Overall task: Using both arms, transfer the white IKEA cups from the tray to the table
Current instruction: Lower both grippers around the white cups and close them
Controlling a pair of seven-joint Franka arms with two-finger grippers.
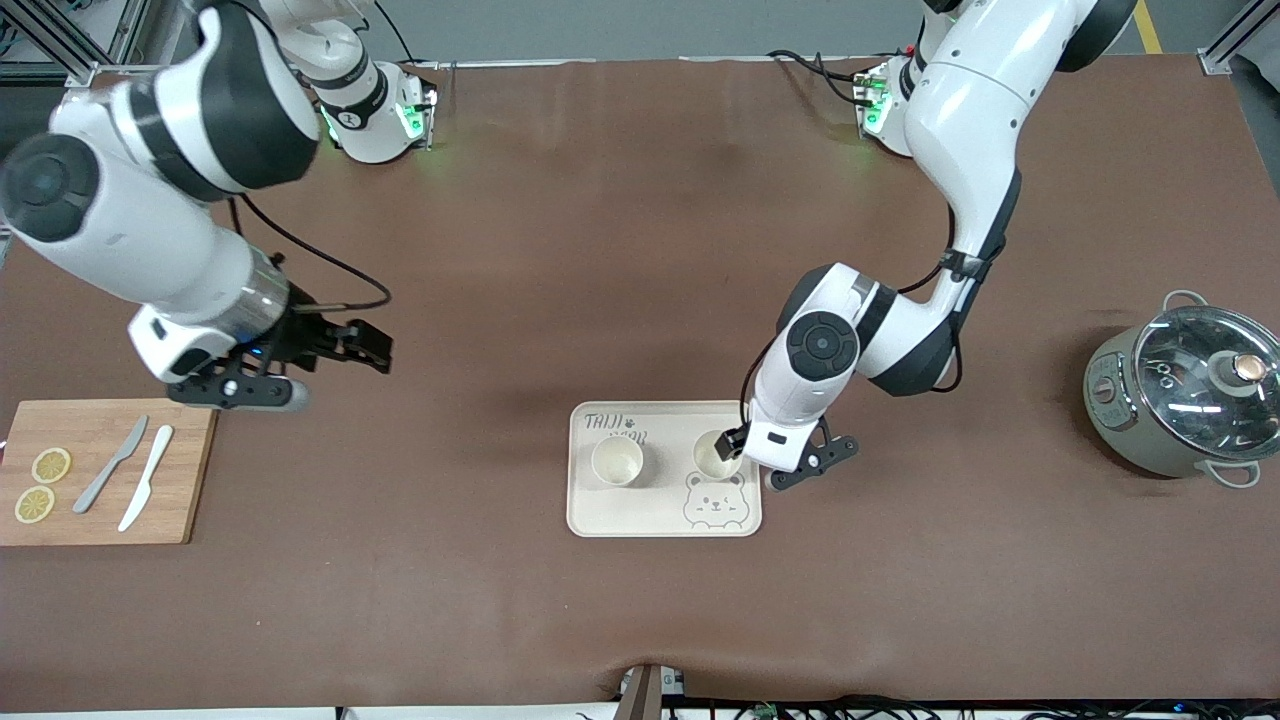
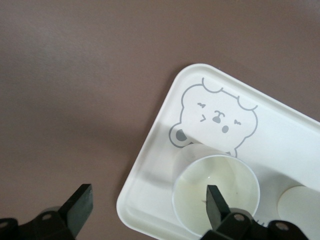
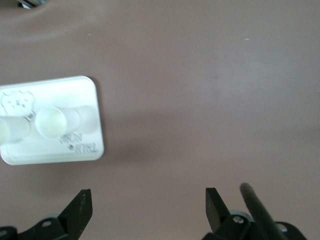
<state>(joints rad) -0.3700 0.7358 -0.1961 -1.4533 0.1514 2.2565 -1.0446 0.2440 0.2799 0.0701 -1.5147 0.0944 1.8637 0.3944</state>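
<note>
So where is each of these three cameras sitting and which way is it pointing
Front view: high across the table, facing both arms' bases, over the tray and both cups; shows the left gripper and right gripper.
Left wrist view: on the left arm, looking down at one cup; open fingers straddle its wall.
Right wrist view: on the right arm, over bare table; open fingers show.
All three share the tray and cups.

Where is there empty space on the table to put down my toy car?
Bare brown table lies between the tray and the cutting board, and between tray and pot. The tray is crowded: two cups, with the left pincer open at one. The board holds knives and lemon slices; the open right pincer hangs beside it.
</note>
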